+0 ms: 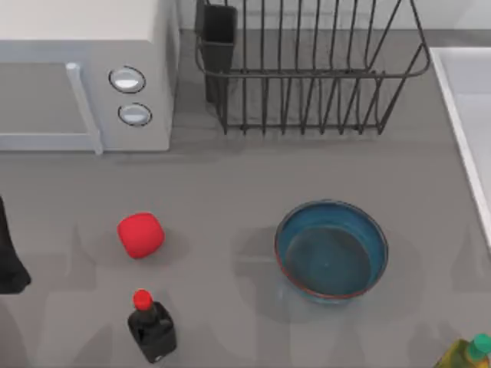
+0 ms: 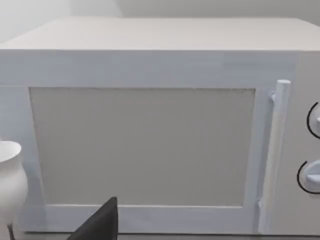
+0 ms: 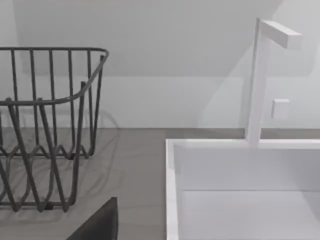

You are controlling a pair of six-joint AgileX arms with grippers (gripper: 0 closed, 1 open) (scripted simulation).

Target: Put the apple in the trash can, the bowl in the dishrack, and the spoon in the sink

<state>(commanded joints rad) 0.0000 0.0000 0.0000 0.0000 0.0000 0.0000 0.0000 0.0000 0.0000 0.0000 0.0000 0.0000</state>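
Observation:
The red apple (image 1: 140, 234) lies on the grey counter, left of centre. To its right sits the blue bowl (image 1: 331, 250), upright and empty. At the back stands the dark wire dishrack (image 1: 307, 73) (image 3: 45, 125) with its utensil cup (image 1: 219, 34). The white sink (image 1: 459, 115) (image 3: 172, 200) runs along the right edge. The spoon and the trash can are out of view. My left arm (image 1: 9, 261) is a dark shape at the left edge, well left of the apple. A dark part of my left gripper (image 2: 97, 225) faces the microwave. A dark part of my right gripper (image 3: 97, 222) faces the rack and sink.
A white microwave (image 1: 84, 69) (image 2: 150, 140) with two knobs fills the back left. A dark bottle with a red cap (image 1: 151, 326) stands just in front of the apple. A yellow-green bottle (image 1: 468, 354) is at the front right corner. A white vase (image 2: 10, 185) stands beside the microwave, and a white faucet (image 3: 260, 80) rises behind the sink.

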